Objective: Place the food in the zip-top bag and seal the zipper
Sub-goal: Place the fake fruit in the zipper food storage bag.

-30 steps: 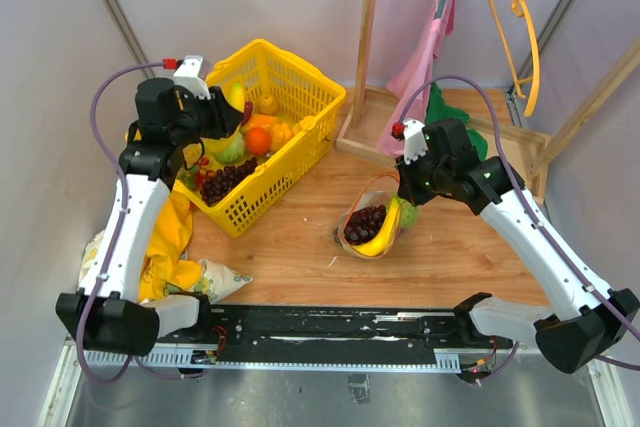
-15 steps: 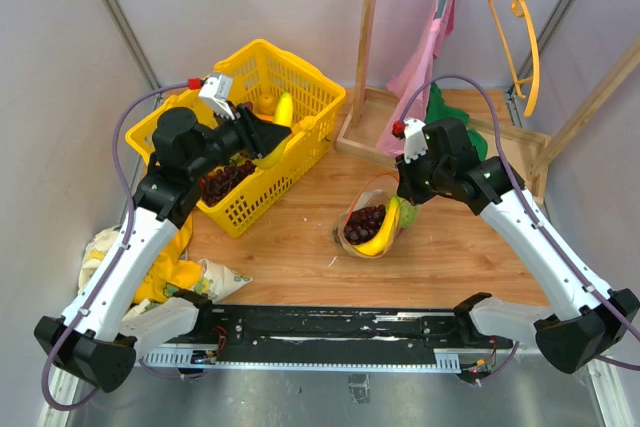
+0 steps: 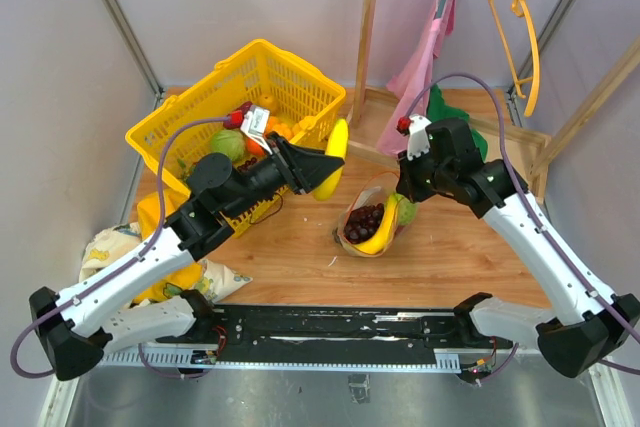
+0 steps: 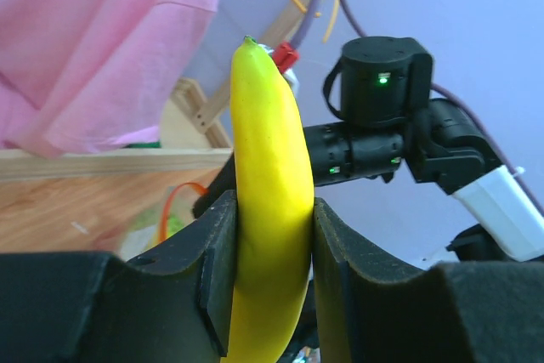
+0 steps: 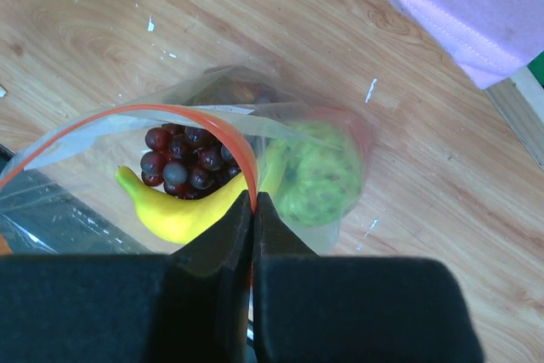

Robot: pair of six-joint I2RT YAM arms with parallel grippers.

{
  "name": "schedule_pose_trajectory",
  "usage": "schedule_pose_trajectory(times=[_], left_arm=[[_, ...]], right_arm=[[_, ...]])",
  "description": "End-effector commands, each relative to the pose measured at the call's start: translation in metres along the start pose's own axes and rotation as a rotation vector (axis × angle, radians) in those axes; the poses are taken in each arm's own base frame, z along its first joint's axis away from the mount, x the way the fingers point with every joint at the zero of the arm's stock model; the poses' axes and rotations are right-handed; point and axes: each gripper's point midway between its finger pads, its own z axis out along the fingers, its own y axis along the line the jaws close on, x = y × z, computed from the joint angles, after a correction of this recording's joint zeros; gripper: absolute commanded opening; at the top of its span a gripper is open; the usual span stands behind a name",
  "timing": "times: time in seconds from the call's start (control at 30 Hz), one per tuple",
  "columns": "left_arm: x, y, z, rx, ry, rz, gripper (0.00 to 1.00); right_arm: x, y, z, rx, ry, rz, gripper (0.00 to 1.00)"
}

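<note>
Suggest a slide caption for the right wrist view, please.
Right tool shut on the red zipper of the zip-top bag, whose open mouth shows grapes, a banana and a green piece.

We find the basket point(image 3: 300, 97) at the desk's point(image 3: 290, 247) far-left corner, with food point(image 3: 228, 143) in it. The zip-top bag point(image 5: 229, 82) stands near the desk's middle, right of the basket. In the bag lie grapes point(image 3: 364, 221), 1 banana point(image 3: 376, 244) before them, and another piece point(image 3: 405, 211) to their right. A 2nd banana point(image 3: 335, 152) sits between the left jaws, above the desk between basket and bag. The right jaws meet on the zipper point(image 5: 170, 116) at the bag's far-right side. A rack point(image 3: 366, 37) stands at the far-right corner; a cloth bundle point(image 3: 165, 247) lies at the near-left edge.
</note>
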Motion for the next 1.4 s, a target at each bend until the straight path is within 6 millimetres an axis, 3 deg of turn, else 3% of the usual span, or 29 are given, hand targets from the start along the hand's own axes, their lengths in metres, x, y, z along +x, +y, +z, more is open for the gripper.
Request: schedule_pose_trajectory(times=[0.0, 0.17, 0.47, 0.93, 1.13, 1.37], left_arm=[[-0.020, -0.034, 0.008, 0.082, -0.140, -0.054, 0.00], [-0.005, -0.055, 0.012, 0.154, -0.144, -0.134, 0.00], [0.035, -0.066, 0.020, 0.188, -0.128, -0.210, 0.00], [0.106, -0.026, 0.039, 0.069, 0.008, -0.128, 0.00], [0.144, 0.002, 0.037, -0.026, 0.131, -0.052, 0.01], [0.172, 0.025, 0.032, -0.120, 0.268, 0.098, 0.08]], right_arm=[[-0.007, 0.003, -0.001, 0.005, -0.062, 0.040, 0.01], [-0.010, 0.001, 0.001, 0.015, -0.094, 0.072, 0.01], [-0.013, 0.000, -0.001, 0.028, -0.144, 0.111, 0.01], [-0.005, 0.001, -0.006, 0.021, -0.138, 0.104, 0.01], [-0.005, 0.000, -0.008, 0.026, -0.141, 0.097, 0.02], [-0.005, 0.002, -0.010, 0.015, -0.133, 0.078, 0.02]])
